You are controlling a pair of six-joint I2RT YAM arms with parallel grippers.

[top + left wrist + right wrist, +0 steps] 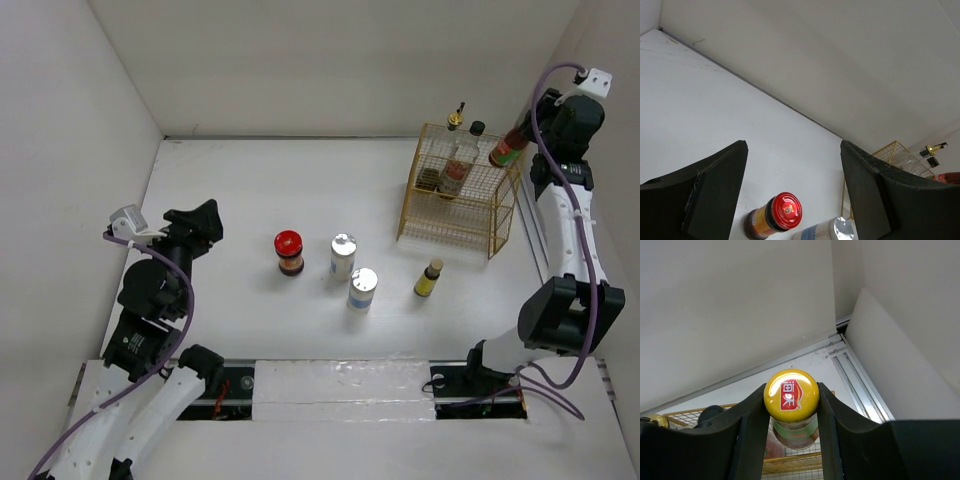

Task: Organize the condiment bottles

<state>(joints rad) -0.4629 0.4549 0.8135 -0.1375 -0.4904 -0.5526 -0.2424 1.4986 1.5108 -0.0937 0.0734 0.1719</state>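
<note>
My right gripper is shut on the yellow cap of the red-labelled bottle, held over the right rear corner of the gold wire basket. In the basket stand the black-capped sauce bottle and the gold-spouted bottle. On the table stand the red-lidded jar, two silver-topped cylinders and the small yellow bottle. My left gripper is open and empty, left of the jar.
White walls close in the table on the left, back and right. A metal rail runs along the right wall beside the basket. The basket's rim shows at the right of the left wrist view.
</note>
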